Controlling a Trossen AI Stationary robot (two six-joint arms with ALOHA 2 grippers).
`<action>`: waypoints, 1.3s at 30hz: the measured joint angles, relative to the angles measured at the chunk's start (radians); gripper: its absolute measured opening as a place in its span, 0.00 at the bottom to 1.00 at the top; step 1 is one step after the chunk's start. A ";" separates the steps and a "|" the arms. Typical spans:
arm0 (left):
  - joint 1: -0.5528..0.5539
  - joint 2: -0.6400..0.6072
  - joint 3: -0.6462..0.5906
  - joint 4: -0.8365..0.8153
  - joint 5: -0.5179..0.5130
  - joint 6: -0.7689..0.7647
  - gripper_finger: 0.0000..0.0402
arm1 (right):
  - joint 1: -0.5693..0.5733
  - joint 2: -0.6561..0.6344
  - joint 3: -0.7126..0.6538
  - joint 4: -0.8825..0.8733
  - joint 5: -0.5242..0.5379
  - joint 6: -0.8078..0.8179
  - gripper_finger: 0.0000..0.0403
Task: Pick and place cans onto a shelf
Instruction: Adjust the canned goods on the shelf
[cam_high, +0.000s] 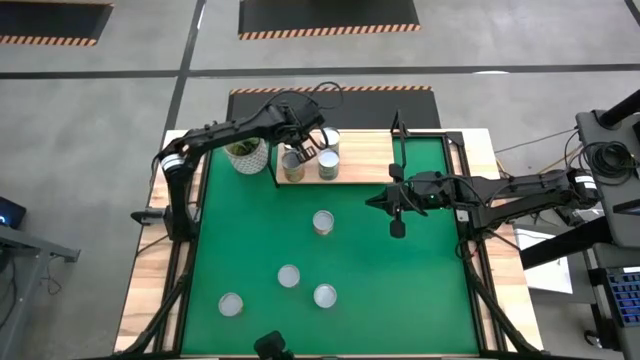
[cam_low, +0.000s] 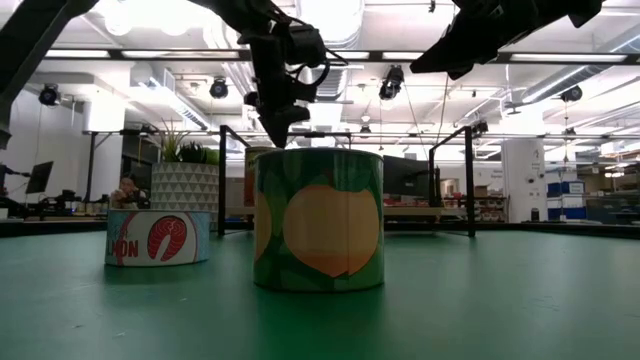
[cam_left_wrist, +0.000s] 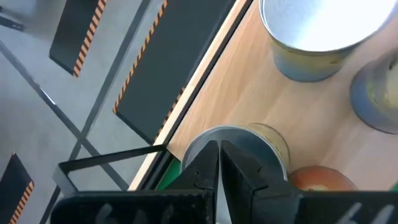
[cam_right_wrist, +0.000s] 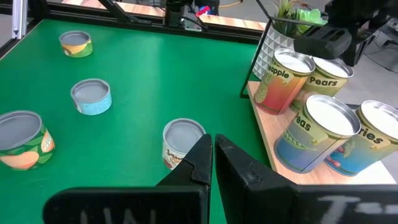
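While closed left tool (cam_high: 305, 147) hangs over round tin cans (cam_high: 328, 167) on flat light-wood shelf (cam_high: 365, 174) — closed right tool (cam_high: 372, 203) waits over green table (cam_high: 400, 280), holding nothing.

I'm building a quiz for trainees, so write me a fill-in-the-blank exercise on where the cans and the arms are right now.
1. The cans standing on the green mat number ____.
2. The left arm holds its jaws above the ____.
3. Both arms' jaws are ____.

Missing words: four; shelf; shut.
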 joint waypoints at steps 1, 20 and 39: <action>-0.005 -0.005 0.000 -0.005 -0.001 -0.004 0.00 | 0.000 0.000 0.000 0.000 0.000 0.000 0.02; -0.483 -0.122 -0.015 0.016 0.002 0.023 0.00 | 0.000 0.000 -0.004 0.001 0.001 0.031 0.02; -0.435 -0.294 -0.388 0.167 -0.021 0.030 0.00 | 0.000 0.000 -0.004 0.008 0.001 0.053 0.02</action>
